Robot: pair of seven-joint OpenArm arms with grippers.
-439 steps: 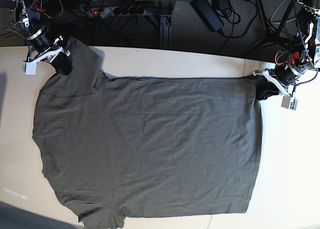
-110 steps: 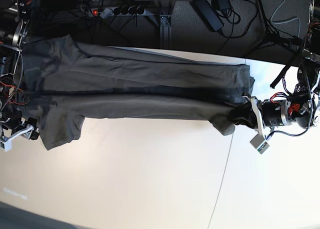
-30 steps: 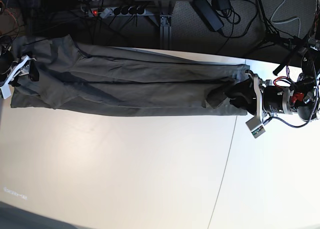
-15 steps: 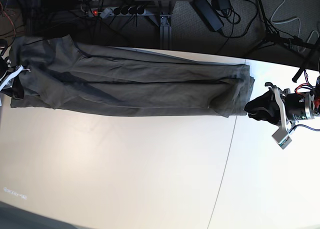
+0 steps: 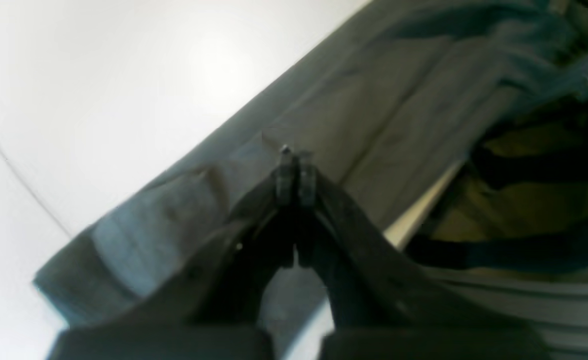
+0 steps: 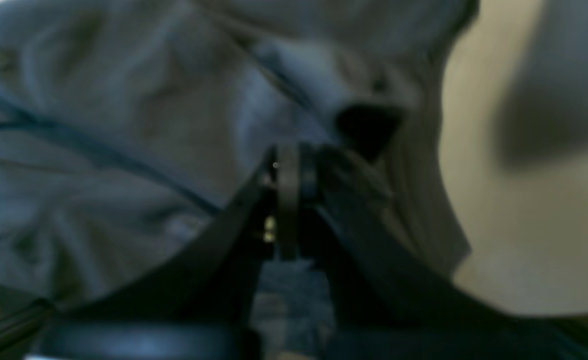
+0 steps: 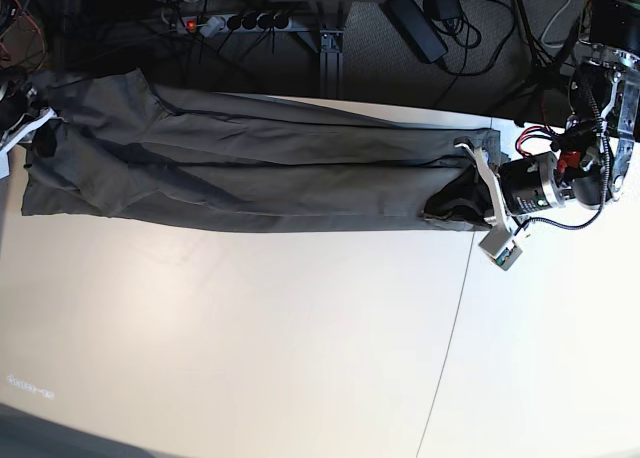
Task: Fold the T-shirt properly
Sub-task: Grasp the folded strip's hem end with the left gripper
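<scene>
Base view shows the dark olive-grey cotton T-shirt (image 7: 250,168) lying as a long folded band along the far edge of the pale table (image 7: 250,338), only its far left corner reaching past that edge. The left gripper (image 7: 450,200) is over the band's end on this view's right side. In the left wrist view its jaws are fully together, with no cloth visible between them. The right gripper (image 7: 38,138) is at the opposite end, at the frame's border. In the blurred right wrist view, its jaws are also pressed together above the wrinkled cloth, and I cannot tell if cloth is pinched there.
</scene>
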